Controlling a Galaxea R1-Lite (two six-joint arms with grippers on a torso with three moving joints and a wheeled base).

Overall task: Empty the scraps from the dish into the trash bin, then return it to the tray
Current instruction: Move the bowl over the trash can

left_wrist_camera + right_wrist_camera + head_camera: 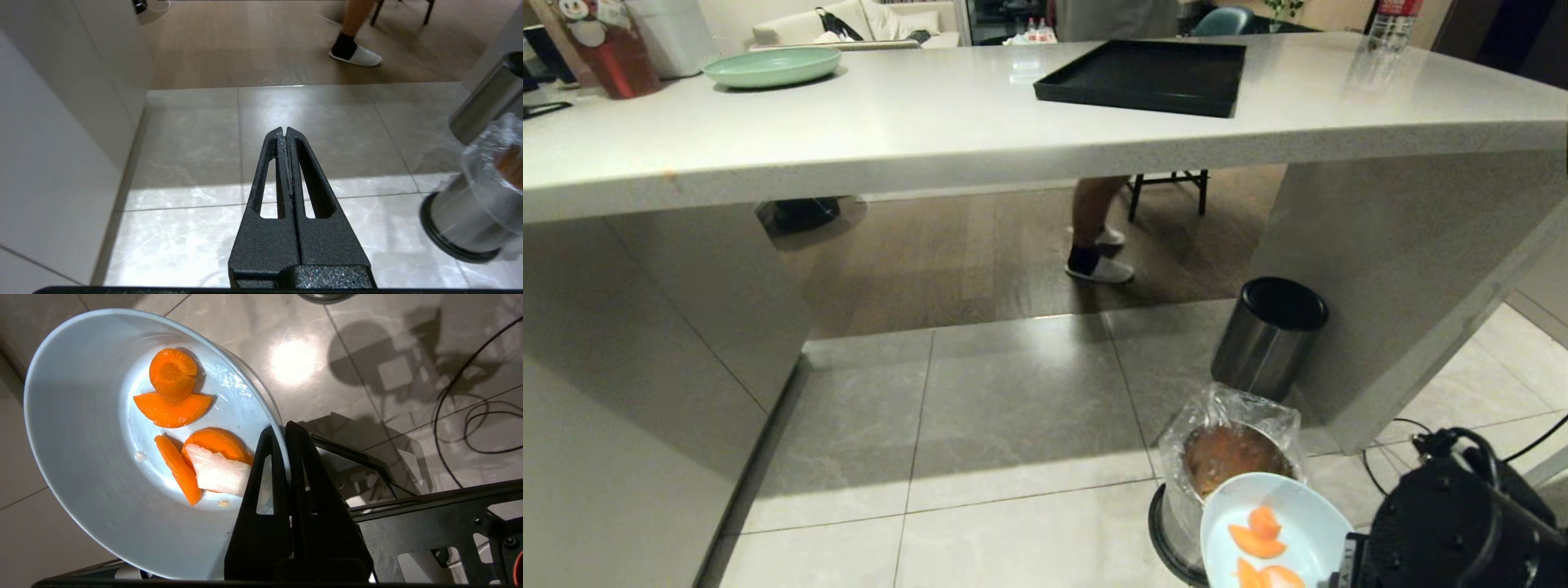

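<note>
My right gripper (282,428) is shut on the rim of the dish (94,457), a pale blue bowl held tilted. The scraps (175,392), orange carrot slices and one pale piece, lie inside it. In the head view the dish (1298,510) hangs low at the bottom right, just on my side of the trash bin (1229,453), which has a clear bag over its rim. The black tray (1147,73) sits up on the counter. My left gripper (285,130) is shut and holds nothing, moving over the floor tiles with the trash bin (470,216) off to its side.
A steel bin with a black rim (1270,335) stands just behind the trash bin, against the counter's leg. A person's legs (1094,245) are beyond the counter (931,139). A mint-green plate (772,65) sits on it. Cables (482,416) lie on the floor.
</note>
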